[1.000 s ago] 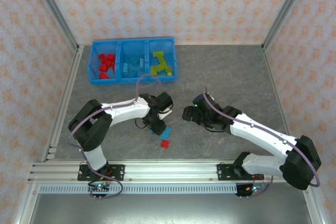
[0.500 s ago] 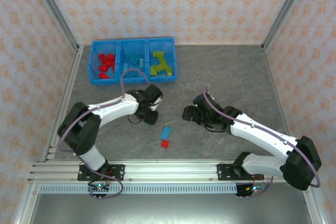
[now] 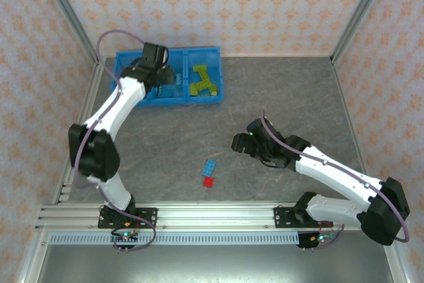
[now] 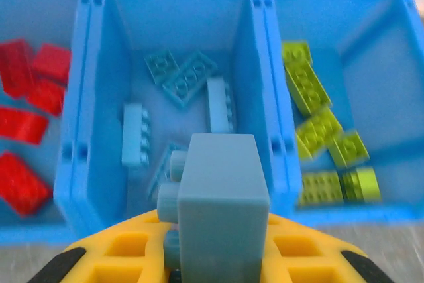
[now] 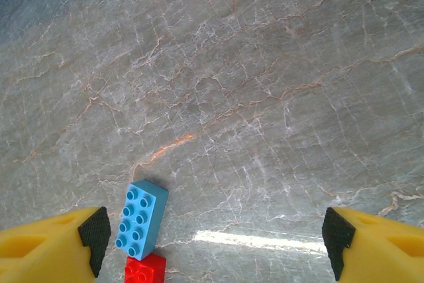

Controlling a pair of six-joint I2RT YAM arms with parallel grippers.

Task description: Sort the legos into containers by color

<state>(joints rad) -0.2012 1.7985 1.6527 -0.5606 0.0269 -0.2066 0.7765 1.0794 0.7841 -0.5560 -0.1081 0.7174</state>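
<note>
Top external view: the left arm reaches to the blue tray [image 3: 199, 50] at the far left of the tabletop [image 3: 285, 91]. Its left tool [image 3: 162, 76] is over the middle of three compartments. The right tool [image 3: 236, 142] hovers, fingers apart, near two pieces mid-tabletop, well apart from the tray: one loose light blue brick [image 3: 210, 166] and one loose red brick [image 3: 208, 181].

Left wrist view: the left tool [image 4: 218, 253] is clamped on one held light blue brick [image 4: 222, 190] above the middle compartment [image 4: 179, 24]. That compartment holds five light blue bricks [image 4: 189, 79], one partly hidden. The left compartment holds five red bricks [image 4: 23, 183]. The right one holds about six lime green bricks [image 4: 318, 130], blurred.

Right wrist view: the right tool [image 5: 215, 243] stands wide apart with nothing between its fingers. The loose light blue brick [image 5: 140, 220], showing eight studs, touches the loose red brick [image 5: 146, 271], which the frame edge cuts off.
</note>
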